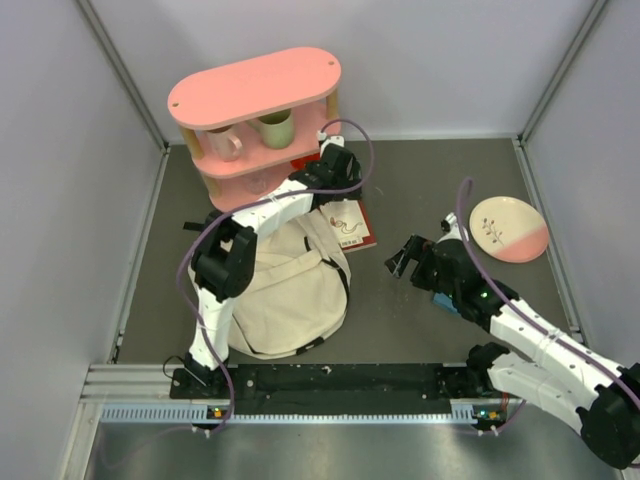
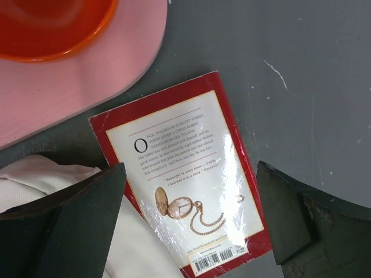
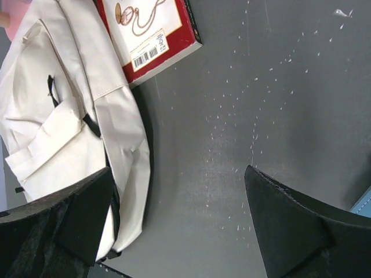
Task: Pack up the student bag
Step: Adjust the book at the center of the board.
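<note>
Top external view: the student bag (image 1: 290,290) lies flat on the grey table (image 1: 420,190), at about 8 o'clock from the table's middle, with the left arm reaching over it.
Bag look: cream soft fabric, rounded outline, creased and slack; dark zipper lines and a black strap show along its edge. Whether it is zipped I cannot tell.
Bag markings: no writing can be read on it.
Book (image 2: 188,179): at 1 o'clock from the bag, back cover up and touching the bag's top edge; red border, cream panel.
Book text: "Once, in a house on Egypt Street, there lived a china rabbit named Edward Tulane"; below it a gold pocket watch on a chain and a barcode.
Left gripper (image 2: 190,174): above the book, jaws spread wide to either side of it, gripping nothing.
Right gripper (image 3: 178,172): at 3 o'clock from the bag, over bare table, jaws wide apart, nothing in them.
Shelf (image 1: 255,90): pink, two tiers, at 12 o'clock from the bag; a pink and a green mug on its upper tier.
Plate (image 1: 508,228): cream and pink with a sprig drawing, at 2 o'clock, well apart from the bag.
</note>
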`<control>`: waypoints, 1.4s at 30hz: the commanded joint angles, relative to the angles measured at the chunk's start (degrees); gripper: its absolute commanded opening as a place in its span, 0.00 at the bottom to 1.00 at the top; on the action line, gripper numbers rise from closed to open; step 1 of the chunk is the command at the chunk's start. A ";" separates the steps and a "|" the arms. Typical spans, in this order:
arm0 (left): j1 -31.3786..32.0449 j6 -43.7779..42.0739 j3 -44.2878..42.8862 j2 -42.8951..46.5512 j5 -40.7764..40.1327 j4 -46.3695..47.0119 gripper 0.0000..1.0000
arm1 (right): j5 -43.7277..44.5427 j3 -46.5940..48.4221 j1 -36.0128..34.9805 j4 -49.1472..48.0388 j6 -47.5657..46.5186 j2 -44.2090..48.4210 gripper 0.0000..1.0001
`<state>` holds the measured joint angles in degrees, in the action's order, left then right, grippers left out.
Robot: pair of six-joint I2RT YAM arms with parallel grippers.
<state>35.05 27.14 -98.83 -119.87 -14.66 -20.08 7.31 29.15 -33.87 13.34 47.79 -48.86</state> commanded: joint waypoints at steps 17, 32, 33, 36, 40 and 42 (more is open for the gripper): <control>-4.11 0.47 -3.30 -8.26 6.09 -6.65 0.98 | -3.09 -2.16 0.21 -2.01 2.31 -2.20 0.93; -1.74 -6.31 -3.31 -8.98 23.46 -5.67 0.85 | 0.34 0.21 7.23 -0.95 -1.46 -0.80 0.93; -1.74 -6.04 -2.52 -8.45 18.66 -5.59 0.88 | -0.53 0.91 8.28 -0.78 -1.73 -0.80 0.94; -1.82 -4.46 -4.17 -7.74 8.01 -7.87 0.92 | -1.07 1.35 8.73 -0.60 -2.26 -0.80 0.93; -2.35 -3.15 -8.83 -9.58 -3.25 -13.31 0.97 | -2.74 0.56 8.73 -0.69 -1.56 -1.15 0.94; -3.05 -2.44 -9.28 -10.38 -3.89 -14.38 0.98 | -3.44 -0.40 8.73 -0.95 -0.86 -1.24 0.94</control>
<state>33.65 22.85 -104.75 -128.46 -8.91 -29.52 5.63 27.18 -25.69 13.32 47.07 -50.59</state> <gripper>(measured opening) 0.975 0.935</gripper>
